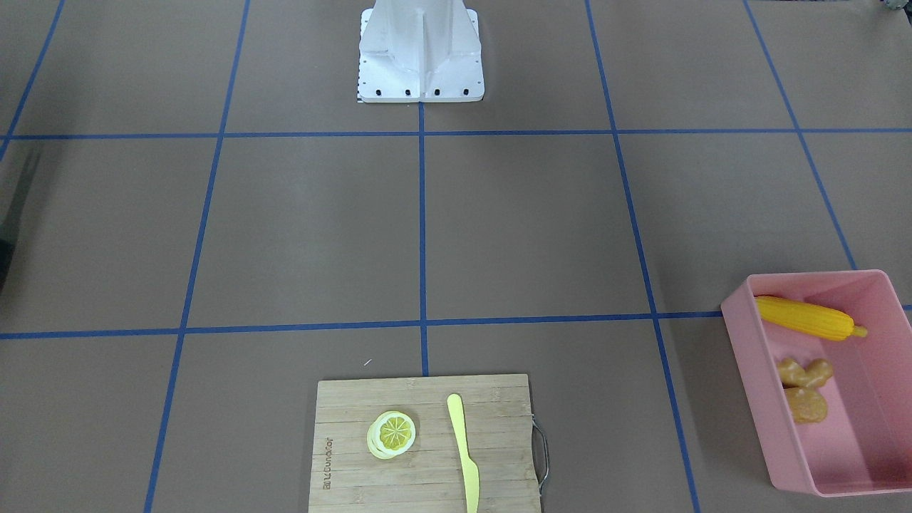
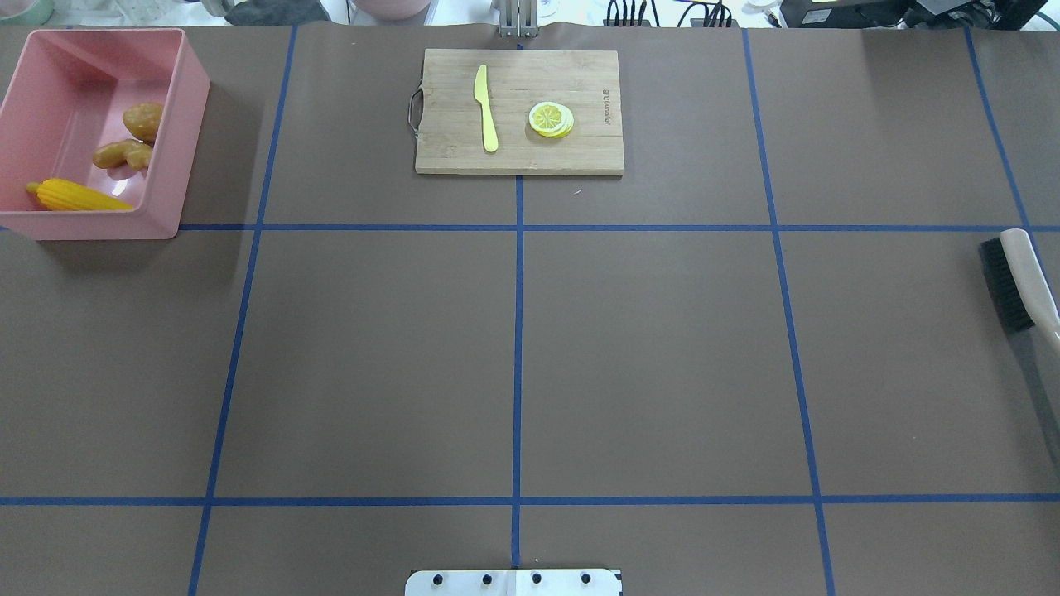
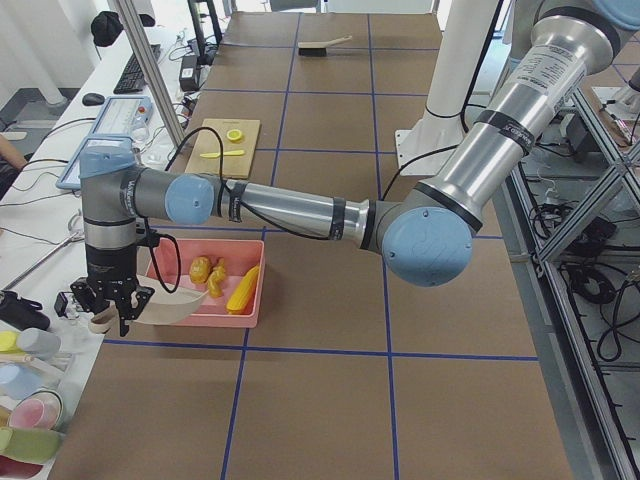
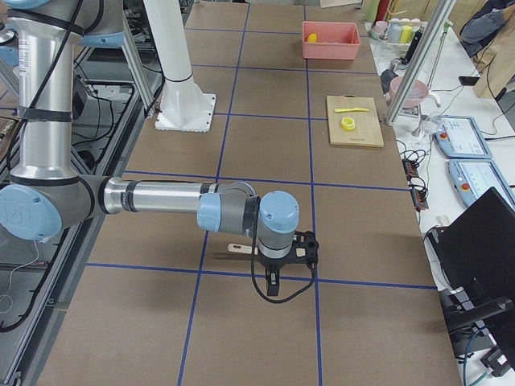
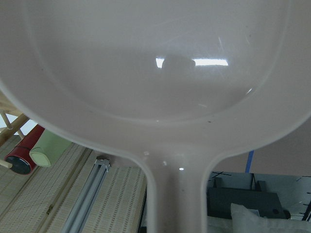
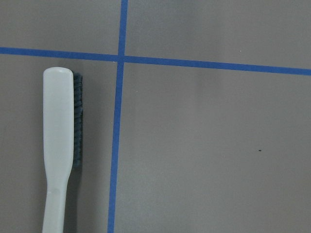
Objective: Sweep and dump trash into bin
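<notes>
Beige plastic dustpan (image 5: 155, 97) wants lowering flat, clear of the pink rectangular tub (image 2: 186, 141); left pincer (image 3: 110, 308): width untellable; right pincer (image 4: 274, 283) wide open.

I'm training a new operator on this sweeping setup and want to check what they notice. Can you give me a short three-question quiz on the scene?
1. True or false: the corn cob lies inside the pink bin.
2. What lies on the cutting board beside the lemon slice? A) a knife B) a fork C) a spoon
3. How many items lie in the bin?
Key: 1 true; 2 A; 3 three: the corn cob, the ginger root and the potato.
</notes>
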`<state>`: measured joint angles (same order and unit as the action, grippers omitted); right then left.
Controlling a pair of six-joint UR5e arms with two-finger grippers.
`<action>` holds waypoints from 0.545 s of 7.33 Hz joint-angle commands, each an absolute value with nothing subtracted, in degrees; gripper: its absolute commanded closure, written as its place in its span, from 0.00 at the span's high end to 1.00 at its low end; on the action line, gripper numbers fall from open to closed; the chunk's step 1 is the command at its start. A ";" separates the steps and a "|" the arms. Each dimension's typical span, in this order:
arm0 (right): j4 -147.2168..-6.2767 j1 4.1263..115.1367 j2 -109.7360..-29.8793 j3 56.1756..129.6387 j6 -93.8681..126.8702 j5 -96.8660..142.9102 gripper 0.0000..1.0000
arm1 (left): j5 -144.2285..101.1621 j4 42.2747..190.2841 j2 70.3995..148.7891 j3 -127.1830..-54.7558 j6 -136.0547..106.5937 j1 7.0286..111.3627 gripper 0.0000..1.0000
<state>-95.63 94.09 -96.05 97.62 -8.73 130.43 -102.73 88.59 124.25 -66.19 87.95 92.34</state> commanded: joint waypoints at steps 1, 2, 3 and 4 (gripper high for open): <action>-95.71 94.04 -96.24 97.12 -8.35 130.34 1.00 | -102.92 86.84 124.36 -68.55 87.28 93.78 0.00; -95.63 94.04 -96.33 96.60 -8.35 130.34 1.00 | -102.92 87.18 124.37 -68.82 84.93 93.87 0.00; -95.63 94.04 -96.24 96.59 -8.18 130.34 1.00 | -102.92 86.67 124.37 -70.65 79.77 94.04 0.00; -95.62 94.04 -96.24 96.59 -8.17 130.34 1.00 | -102.92 86.66 124.37 -71.01 75.98 94.04 0.00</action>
